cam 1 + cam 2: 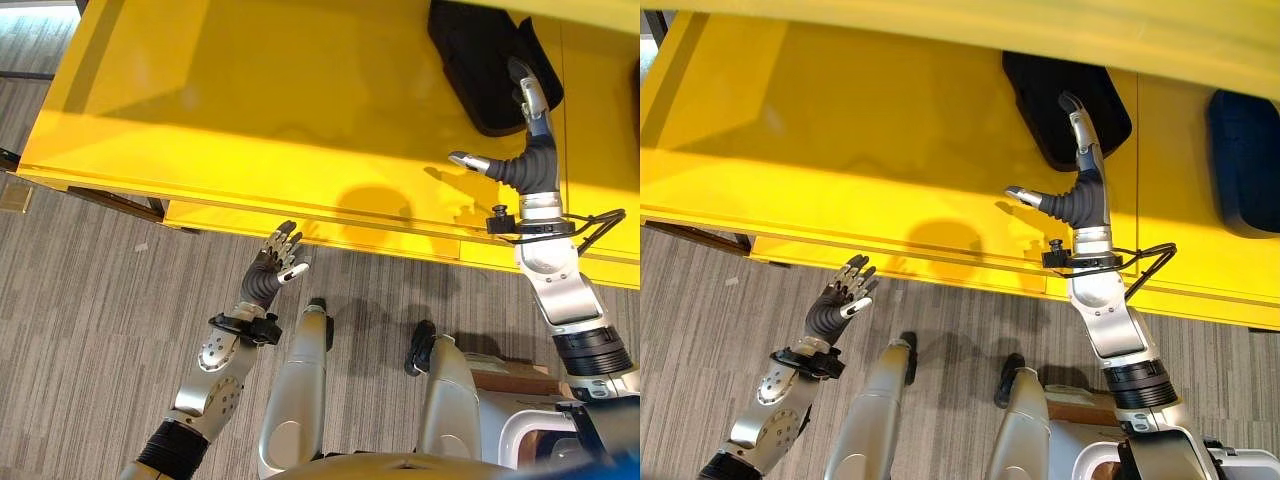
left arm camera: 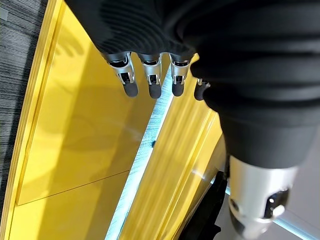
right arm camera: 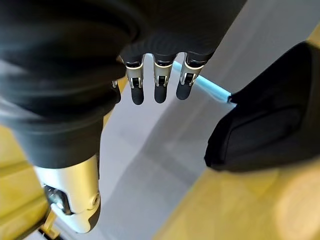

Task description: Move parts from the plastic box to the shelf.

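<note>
- Grey wood-grain floor (image 1: 90, 300) below; a bright yellow shelf (image 1: 250, 110) spans the upper part of both eye views, its front lip running across just above the arms.
- A black moulded part (image 1: 480, 70) lies on the yellow shelf surface, toward the robot's right.
- A second dark blue-black part (image 1: 1245, 160) sits further right on the same shelf, well apart from the first.
- Right robot hand (image 1: 525, 150) is over the shelf, fingers straight and extended, tips over the middle of the black part; thumb splayed sideways. Nothing pinched.
- Left robot hand (image 1: 278, 255) hangs before the shelf's front lip, above the floor, fingers spread and relaxed, holding nothing.
</note>
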Motion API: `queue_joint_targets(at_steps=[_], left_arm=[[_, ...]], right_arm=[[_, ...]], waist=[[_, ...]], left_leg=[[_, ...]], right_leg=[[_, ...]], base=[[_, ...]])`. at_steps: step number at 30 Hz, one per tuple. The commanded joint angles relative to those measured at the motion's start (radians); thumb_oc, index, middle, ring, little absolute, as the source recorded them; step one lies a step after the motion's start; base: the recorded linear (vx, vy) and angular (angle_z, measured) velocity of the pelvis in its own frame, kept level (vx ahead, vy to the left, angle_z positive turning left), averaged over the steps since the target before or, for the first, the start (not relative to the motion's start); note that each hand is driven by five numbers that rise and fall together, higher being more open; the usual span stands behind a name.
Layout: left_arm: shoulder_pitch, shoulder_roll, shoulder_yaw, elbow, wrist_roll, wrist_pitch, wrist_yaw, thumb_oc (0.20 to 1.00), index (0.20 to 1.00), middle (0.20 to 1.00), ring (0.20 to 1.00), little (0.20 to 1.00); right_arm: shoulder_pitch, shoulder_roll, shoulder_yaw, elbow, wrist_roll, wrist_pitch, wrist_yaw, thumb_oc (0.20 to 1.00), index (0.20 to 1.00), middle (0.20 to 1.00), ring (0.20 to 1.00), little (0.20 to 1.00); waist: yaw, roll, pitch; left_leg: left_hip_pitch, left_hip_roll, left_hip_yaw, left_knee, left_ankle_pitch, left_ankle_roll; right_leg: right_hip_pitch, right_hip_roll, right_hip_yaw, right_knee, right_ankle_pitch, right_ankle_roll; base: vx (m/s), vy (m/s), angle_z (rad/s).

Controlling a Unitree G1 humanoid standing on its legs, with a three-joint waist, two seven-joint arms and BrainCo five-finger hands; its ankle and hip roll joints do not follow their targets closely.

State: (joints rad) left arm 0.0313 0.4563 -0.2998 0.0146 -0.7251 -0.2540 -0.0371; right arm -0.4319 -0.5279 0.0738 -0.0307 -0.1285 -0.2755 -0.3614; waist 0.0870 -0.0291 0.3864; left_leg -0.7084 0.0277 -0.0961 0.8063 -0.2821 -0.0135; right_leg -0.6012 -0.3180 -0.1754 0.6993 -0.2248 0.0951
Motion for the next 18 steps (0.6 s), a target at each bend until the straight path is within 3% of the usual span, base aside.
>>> queue_joint_targets(at_steps=[1, 7, 10, 14, 18], left_arm=[[0.013, 0.008, 0.003, -0.084, 0.016, -0.049, -0.011, 1.000, 1.000, 1.000, 1.000, 1.000], [0.021, 0.013, 0.016, -0.088, 0.015, -0.049, -0.021, 1.000, 1.000, 1.000, 1.000, 1.000], [0.028, 0.022, 0.023, -0.095, 0.014, -0.048, -0.035, 1.000, 1.000, 1.000, 1.000, 1.000], [0.047, 0.051, 0.025, -0.106, 0.012, -0.038, -0.078, 1.000, 1.000, 1.000, 1.000, 1.000], [0.049, 0.062, 0.022, -0.111, 0.010, -0.032, -0.088, 1.000, 1.000, 1.000, 1.000, 1.000]], right_arm=[[-0.024, -0.056, -0.062, -0.023, 0.016, -0.067, -0.051, 1.000, 1.000, 1.000, 1.000, 1.000], [-0.053, -0.124, -0.100, 0.023, -0.075, -0.030, -0.096, 1.000, 1.000, 1.000, 1.000, 1.000], [-0.093, -0.198, -0.099, 0.090, -0.150, 0.007, -0.115, 1.000, 1.000, 1.000, 1.000, 1.000], [-0.234, -0.398, 0.035, 0.227, -0.380, 0.082, -0.079, 1.000, 1.000, 1.000, 1.000, 1.000], [-0.323, -0.451, 0.119, 0.262, -0.439, 0.097, -0.058, 1.000, 1.000, 1.000, 1.000, 1.000]], waist=[[0.003, 0.014, -0.046], [0.006, 0.013, -0.047], [0.011, 0.012, -0.049], [0.030, 0.010, -0.051], [0.037, 0.009, -0.046]], left_leg=[[0.006, 0.050, -0.063, -0.067, 0.074, -0.046], [0.002, 0.048, -0.065, -0.064, 0.072, -0.046], [0.001, 0.049, -0.066, -0.061, 0.069, -0.046], [0.001, 0.048, -0.069, -0.060, 0.067, -0.049], [0.002, 0.047, -0.069, -0.060, 0.068, -0.049]], right_leg=[[-0.007, -0.004, 0.045, 0.079, 0.018, 0.007], [-0.011, -0.004, 0.047, 0.085, 0.016, 0.009], [-0.009, -0.004, 0.048, 0.086, 0.016, 0.008], [-0.012, -0.004, 0.047, 0.090, 0.012, 0.010], [-0.011, -0.003, 0.047, 0.092, 0.011, 0.010]], base=[[0.00, 0.000, 0.00], [0.00, 0.000, 0.00], [0.00, 0.000, 0.00], [0.01, -0.006, 0.00], [0.00, 0.000, 0.00]])
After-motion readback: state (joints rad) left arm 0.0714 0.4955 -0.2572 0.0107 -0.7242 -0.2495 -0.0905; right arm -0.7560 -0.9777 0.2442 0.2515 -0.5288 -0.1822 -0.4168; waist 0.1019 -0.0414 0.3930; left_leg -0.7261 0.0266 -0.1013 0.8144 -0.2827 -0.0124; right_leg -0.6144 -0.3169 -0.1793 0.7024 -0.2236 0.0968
